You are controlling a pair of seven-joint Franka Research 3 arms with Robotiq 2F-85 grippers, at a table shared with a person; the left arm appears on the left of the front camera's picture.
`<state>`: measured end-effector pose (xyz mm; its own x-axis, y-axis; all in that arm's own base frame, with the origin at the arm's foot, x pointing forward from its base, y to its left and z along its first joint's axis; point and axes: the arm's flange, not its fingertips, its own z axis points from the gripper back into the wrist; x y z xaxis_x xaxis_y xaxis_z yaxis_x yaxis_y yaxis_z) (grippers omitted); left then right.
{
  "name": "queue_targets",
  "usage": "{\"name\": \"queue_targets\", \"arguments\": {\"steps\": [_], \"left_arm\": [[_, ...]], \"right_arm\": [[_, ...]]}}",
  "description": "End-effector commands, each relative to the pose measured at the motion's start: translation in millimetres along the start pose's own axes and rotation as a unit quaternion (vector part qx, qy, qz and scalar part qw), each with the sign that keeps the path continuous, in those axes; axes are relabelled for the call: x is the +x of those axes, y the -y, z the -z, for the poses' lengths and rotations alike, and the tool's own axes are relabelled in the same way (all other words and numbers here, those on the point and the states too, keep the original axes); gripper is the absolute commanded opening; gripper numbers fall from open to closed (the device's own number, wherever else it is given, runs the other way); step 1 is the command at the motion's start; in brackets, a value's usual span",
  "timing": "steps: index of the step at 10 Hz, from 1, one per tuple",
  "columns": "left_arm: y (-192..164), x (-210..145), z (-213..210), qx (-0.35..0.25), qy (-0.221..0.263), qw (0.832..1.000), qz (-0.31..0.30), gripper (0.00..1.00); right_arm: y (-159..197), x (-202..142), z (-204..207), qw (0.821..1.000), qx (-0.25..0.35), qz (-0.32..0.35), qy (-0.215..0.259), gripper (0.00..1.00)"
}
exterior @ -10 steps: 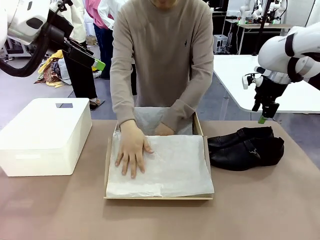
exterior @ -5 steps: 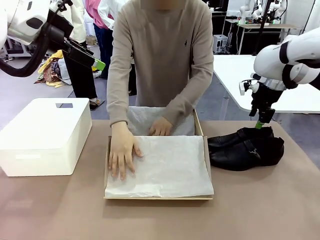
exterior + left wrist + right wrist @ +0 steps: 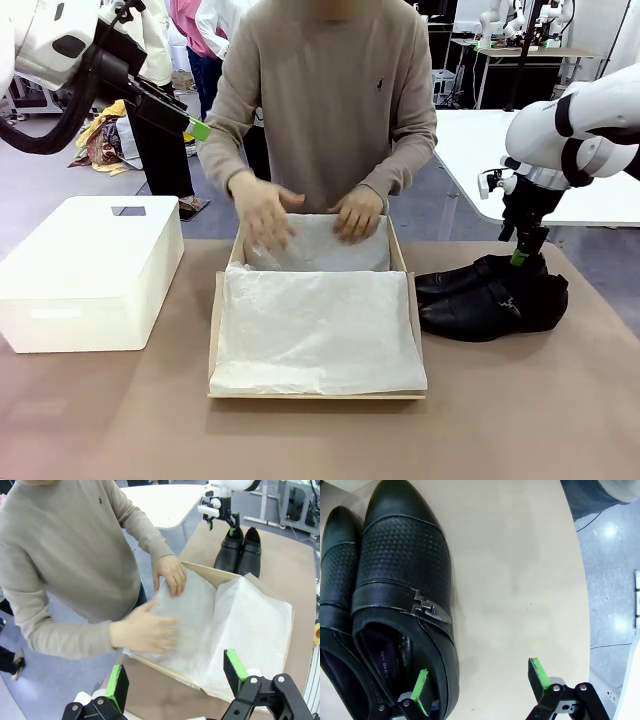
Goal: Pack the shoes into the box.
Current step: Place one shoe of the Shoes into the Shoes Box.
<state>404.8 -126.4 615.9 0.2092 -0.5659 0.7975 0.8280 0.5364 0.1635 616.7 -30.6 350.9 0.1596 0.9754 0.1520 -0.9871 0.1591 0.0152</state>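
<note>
Two black leather shoes (image 3: 490, 295) lie side by side on the brown table, right of the box (image 3: 214, 330). The tan box sits open at the centre, lined with white tissue paper (image 3: 315, 325). The person's hands (image 3: 262, 210) press the paper at its far end. My right gripper (image 3: 520, 258) hangs open just above the shoes' heel end. In the right wrist view it (image 3: 479, 672) straddles the side wall of the nearer shoe (image 3: 405, 580), one finger over the opening, the other over bare table. My left gripper (image 3: 195, 128) stays high at the left, open (image 3: 176, 677), looking down on the box (image 3: 165, 670).
A white plastic bin (image 3: 90, 270) with a handle slot stands at the left of the table. Bare tabletop lies in front of the box and right of the shoes, near the table's right edge. A white table (image 3: 480, 150) stands behind.
My right gripper has come down and a little left, close over the shoes' heels. The person's hands moved from smoothing the paper to the box's far end. The left arm is still.
</note>
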Motion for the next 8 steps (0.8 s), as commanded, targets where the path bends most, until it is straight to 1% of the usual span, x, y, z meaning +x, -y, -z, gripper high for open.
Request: {"name": "queue_targets", "arguments": {"steps": [1,4,6,8], "left_arm": [[-3.5,-2.1,1.0,-0.008,0.007,1.0,0.009,1.0],[-3.5,-2.1,1.0,-0.008,0.007,1.0,0.009,1.0],[-3.5,-2.1,1.0,-0.008,0.007,1.0,0.009,1.0],[-3.5,-2.1,1.0,-0.008,0.007,1.0,0.009,1.0]], "right_arm": [[4.0,-0.2,7.4,1.0,-0.005,-0.007,-0.007,1.0],[3.4,2.2,22.7,0.999,0.006,-0.005,-0.032,1.0],[2.1,4.9,25.7,0.999,0.014,-0.011,-0.038,1.0],[1.3,6.3,24.9,0.999,0.015,-0.005,-0.035,0.61]]}}
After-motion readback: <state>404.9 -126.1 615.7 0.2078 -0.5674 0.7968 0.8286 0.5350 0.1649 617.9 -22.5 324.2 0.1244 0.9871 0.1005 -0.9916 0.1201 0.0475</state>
